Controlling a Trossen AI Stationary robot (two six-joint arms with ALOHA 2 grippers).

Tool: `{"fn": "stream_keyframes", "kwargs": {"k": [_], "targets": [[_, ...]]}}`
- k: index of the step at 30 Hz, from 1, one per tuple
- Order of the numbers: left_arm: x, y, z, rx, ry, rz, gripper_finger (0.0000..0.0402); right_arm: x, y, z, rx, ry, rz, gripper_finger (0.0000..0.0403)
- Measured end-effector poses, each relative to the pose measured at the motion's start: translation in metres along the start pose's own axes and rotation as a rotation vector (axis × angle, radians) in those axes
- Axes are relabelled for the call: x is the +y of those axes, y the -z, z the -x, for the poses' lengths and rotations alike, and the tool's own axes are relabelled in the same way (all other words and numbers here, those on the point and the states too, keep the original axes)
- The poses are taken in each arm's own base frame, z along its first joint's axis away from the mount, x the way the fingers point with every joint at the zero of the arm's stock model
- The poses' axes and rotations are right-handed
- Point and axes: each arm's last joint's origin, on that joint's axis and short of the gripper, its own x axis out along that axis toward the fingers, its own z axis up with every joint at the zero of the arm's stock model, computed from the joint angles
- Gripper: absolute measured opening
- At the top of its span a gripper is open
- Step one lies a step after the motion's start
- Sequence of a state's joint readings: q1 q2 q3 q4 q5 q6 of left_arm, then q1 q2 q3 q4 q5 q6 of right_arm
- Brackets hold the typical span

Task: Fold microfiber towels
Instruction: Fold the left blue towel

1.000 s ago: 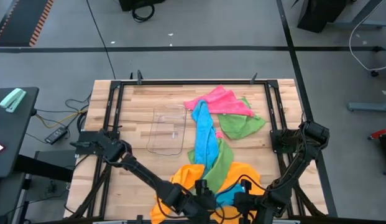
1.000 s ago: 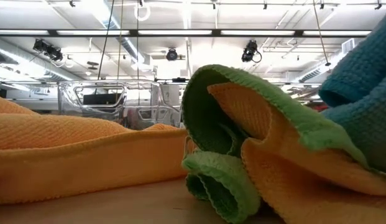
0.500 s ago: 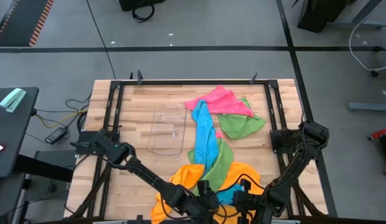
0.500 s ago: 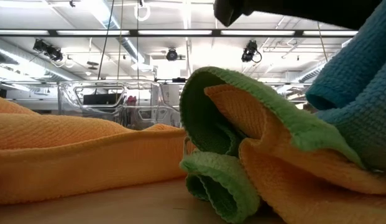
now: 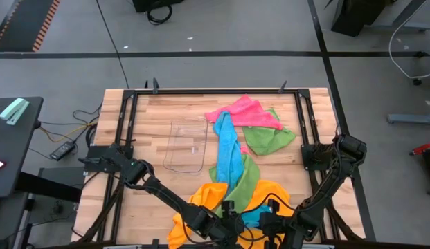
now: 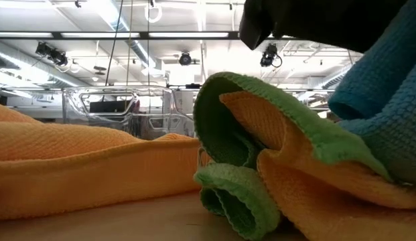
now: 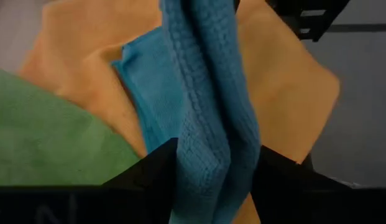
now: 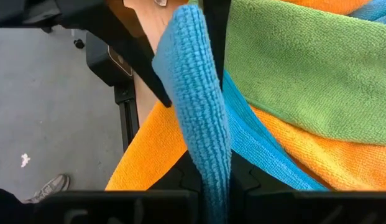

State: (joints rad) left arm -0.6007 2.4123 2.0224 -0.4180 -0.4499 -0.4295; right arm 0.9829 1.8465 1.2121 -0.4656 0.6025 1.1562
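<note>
At the bottom centre of the high view, just right of the midline, left gripper (image 5: 227, 220) low over the heap of cloths, fingers closed partway around a fold of the sky blue towel (image 7: 208, 124), the fold standing between the two dark fingers in the left wrist view. Just to the right, right gripper (image 5: 270, 220), pinched nearly shut on another raised ridge of the same blue towel (image 8: 202, 118), seen held between its fingers in the right wrist view. Beneath both, orange towel (image 5: 270, 194) spread across the lower centre of the table (image 5: 142, 190), partly covered by a green towel (image 5: 247, 176). Higher up, right of centre, pink towel (image 5: 244, 111) beside a second green towel (image 5: 269, 138). Left of the blue strip, clear plastic tray (image 5: 187, 145), empty, apart from the cloths.
</note>
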Motion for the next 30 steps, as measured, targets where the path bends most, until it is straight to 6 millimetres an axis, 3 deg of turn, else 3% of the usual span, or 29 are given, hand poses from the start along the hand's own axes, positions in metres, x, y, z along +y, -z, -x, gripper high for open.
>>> {"fn": "stream_keyframes", "kwargs": {"k": [11, 16, 19, 24, 30], "targets": [[0.001, -0.003, -0.001, -0.019, 0.007, -0.017, 0.006, 0.0, 0.0, 0.0, 0.004, -0.003, 0.001, 0.0043], [-0.002, -0.005, -0.001, -0.009, 0.099, -0.041, 0.0015, 0.001, 0.002, 0.0, 0.075, -0.039, 0.032, 0.01], [0.0, -0.01, 0.004, 0.014, 0.171, -0.045, 0.0012, 0.002, 0.002, 0.002, 0.119, -0.062, 0.034, 0.0145], [0.013, -0.029, 0.024, 0.053, 0.259, -0.031, 0.0023, 0.002, -0.008, 0.029, 0.13, -0.13, 0.029, 0.0191], [0.046, -0.054, 0.044, 0.112, 0.336, 0.006, 0.0012, -0.008, -0.025, 0.066, 0.047, -0.145, 0.066, 0.0203]]}}
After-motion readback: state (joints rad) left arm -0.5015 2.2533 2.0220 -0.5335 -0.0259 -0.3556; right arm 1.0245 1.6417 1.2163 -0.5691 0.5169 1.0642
